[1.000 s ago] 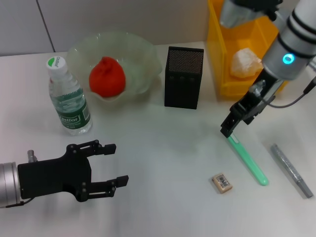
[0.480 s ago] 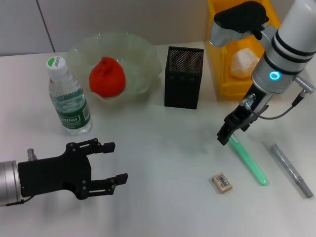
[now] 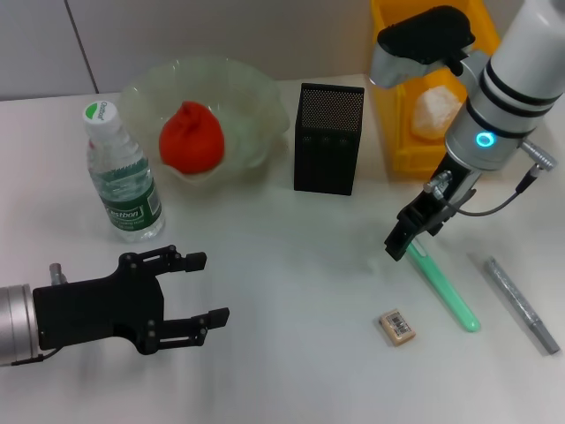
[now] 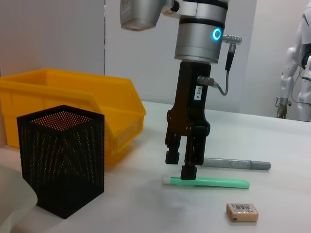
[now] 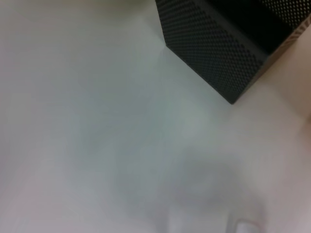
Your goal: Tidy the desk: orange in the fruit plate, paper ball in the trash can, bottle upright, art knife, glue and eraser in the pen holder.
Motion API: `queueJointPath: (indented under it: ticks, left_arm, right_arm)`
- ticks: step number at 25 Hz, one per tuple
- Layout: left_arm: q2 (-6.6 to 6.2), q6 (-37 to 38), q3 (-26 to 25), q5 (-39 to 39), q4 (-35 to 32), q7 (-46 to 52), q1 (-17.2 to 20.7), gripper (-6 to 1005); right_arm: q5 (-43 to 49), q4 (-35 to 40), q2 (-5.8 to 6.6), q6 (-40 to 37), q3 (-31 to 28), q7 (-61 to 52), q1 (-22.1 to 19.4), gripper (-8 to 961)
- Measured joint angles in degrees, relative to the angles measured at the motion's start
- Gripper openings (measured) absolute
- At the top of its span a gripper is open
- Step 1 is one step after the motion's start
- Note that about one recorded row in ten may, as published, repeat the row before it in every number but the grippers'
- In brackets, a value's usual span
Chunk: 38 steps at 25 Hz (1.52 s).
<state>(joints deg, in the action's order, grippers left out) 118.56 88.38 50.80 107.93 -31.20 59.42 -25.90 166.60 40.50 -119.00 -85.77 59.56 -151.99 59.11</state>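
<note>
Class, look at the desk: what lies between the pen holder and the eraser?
Only bare white desk. In the head view, nothing sits between the pen holder and the eraser; the right tool and green stick stand off to the side.

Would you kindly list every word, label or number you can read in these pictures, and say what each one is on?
No text reads with certainty.
Bottle cap: green lettering, too small to read.
Bottle's green label: a white logo, blurred, not legible.
Eraser: dark printed label like a barcode, no characters readable.
Right gripper: a white tag with small dark characters on its body, too small to read for certain.
Pen holder: no text visible.
</note>
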Motion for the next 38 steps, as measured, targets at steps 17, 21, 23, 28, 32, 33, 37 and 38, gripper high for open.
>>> queueJointPath:
  ticks: [17, 21, 23, 28, 32, 33, 37, 38]
  left_arm:
    - [0.0, 0.03, 0.0, -0.47, 0.0, 0.0, 0.08, 802]
    - [0.0, 0.04, 0.0, -0.55, 0.0, -0.01, 0.1, 802]
    - [0.0, 0.04, 0.0, -0.57, 0.0, 0.0, 0.07, 802]
    - [0.0, 0.04, 0.0, -0.62, 0.0, -0.01, -0.02, 802]
    - [0.0, 0.01, 0.0, -0.62, 0.0, 0.0, -0.02, 802]
    - [0.0, -0.08, 0.0, -0.62, 0.0, -0.01, -0.03, 802]
    - [0.0, -0.17, 0.0, -0.62, 0.0, -0.01, -0.03, 802]
    - [0.0, -0.17, 0.0, -0.62, 0.0, -0.01, -0.03, 802]
  right_arm:
    - [-0.27, -1.99, -0.25, 2.45, 3.35, -1.47, -0.24, 711]
    - [-0.28, -1.98, -0.29, 2.46, 3.76, -1.58, -0.29, 710]
    - [-0.28, -2.0, -0.35, 2.46, 3.81, -1.59, -0.35, 710]
    - [-0.13, -2.01, -0.35, 2.46, 3.82, -1.59, -0.37, 500]
    - [-0.06, -2.01, -0.35, 2.46, 3.81, -1.59, -0.51, 445]
    - [-0.04, -2.0, -0.33, 2.46, 3.82, -1.59, -0.63, 431]
    - [-0.01, -1.95, -0.23, 2.45, 3.81, -1.59, -0.83, 402]
    - [0.05, -2.02, -0.22, 2.45, 3.87, -1.59, -0.9, 402]
